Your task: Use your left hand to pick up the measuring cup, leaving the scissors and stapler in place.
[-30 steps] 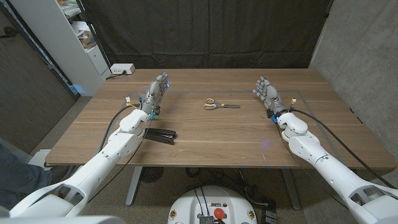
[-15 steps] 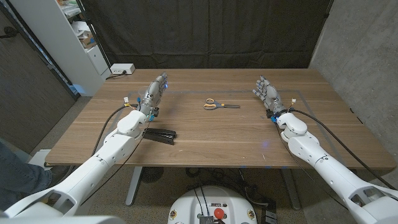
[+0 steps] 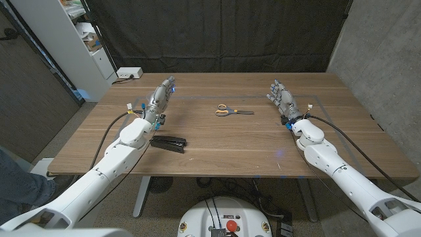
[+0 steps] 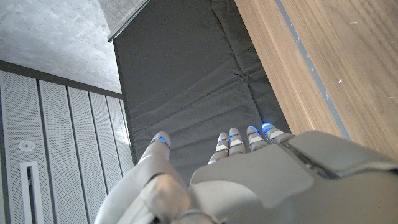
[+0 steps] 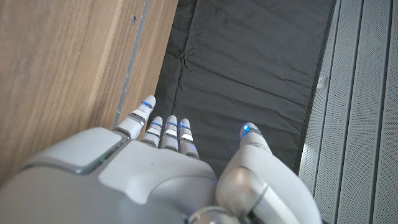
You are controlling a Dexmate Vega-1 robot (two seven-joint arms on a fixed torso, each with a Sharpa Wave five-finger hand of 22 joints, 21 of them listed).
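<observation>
My left hand (image 3: 160,100) hovers over the left part of the wooden table (image 3: 250,141), fingers stretched out and apart, holding nothing. The left wrist view looks along its palm (image 4: 249,180) toward the table's edge and a black curtain. A black stapler (image 3: 169,142) lies beside my left forearm, nearer the front edge. Scissors (image 3: 231,110) with orange handles lie at the table's middle, blades pointing right. My right hand (image 3: 281,99) stands open on the right side, well apart from the scissors, and its palm (image 5: 155,174) shows with fingers spread.
A white power strip (image 3: 129,73) sits at the back left corner. A white shelf unit (image 3: 85,39) stands beyond the table's left side. A black curtain (image 3: 223,33) hangs behind the table. Dark blue cloth (image 3: 20,184) shows at the lower left.
My left arm has shifted slightly to the left, the hand still open. The right hand, scissors and stapler have not moved.
</observation>
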